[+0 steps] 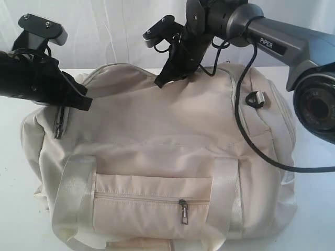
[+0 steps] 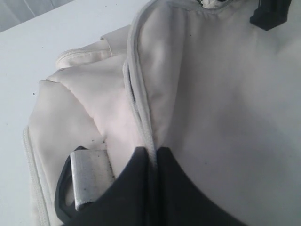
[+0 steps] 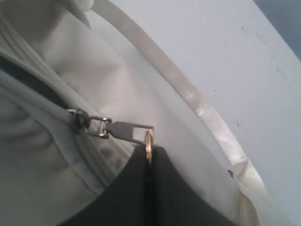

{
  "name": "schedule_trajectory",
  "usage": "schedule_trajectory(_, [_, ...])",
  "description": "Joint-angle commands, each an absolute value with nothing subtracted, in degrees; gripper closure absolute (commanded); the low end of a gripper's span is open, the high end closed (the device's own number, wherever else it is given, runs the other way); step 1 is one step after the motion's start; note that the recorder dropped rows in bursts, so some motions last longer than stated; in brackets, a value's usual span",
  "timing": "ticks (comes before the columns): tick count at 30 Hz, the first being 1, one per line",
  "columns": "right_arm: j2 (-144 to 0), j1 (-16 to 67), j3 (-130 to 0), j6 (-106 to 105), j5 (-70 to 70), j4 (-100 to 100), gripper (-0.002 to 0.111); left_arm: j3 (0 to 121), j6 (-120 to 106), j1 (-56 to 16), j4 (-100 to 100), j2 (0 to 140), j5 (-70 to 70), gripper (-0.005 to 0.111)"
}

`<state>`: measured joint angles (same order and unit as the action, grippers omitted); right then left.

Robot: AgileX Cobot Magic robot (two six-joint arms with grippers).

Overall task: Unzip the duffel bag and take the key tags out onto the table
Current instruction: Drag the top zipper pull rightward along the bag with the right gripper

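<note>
The large cream fabric duffel bag (image 1: 157, 136) sits on the white counter (image 1: 13, 219), key tags unseen, likely inside. At its left end your left tool (image 2: 151, 153) pinches the seam (image 2: 136, 101); at its far top your right tool (image 3: 149, 149) clamps the metal zipper pull (image 3: 124, 129). You're unzipping: draw it steadily along.

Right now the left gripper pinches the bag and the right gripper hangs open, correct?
Not quite: the right gripper is shut on the zipper pull, as the right wrist view shows. The left gripper does pinch the bag.
</note>
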<state>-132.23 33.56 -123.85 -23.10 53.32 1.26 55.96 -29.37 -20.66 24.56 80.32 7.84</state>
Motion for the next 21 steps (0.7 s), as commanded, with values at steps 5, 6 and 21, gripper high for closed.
schedule_trajectory(5, [-128.6, 30.1, -123.8, -21.0, 56.3, 5.4, 0.108, 56.1, -29.1, -20.7, 25.0, 79.4, 10.0, 0.107])
schedule_trajectory(6, [-128.3, 29.7, -123.8, -20.5, 56.6, 5.6, 0.108, 56.1, -29.1, -20.7, 25.0, 79.4, 10.0, 0.107])
schedule_trajectory(21, [-123.8, 21.8, -123.8, -17.6, 63.7, 8.8, 0.108, 56.1, -29.1, -20.7, 25.0, 79.4, 10.0, 0.107])
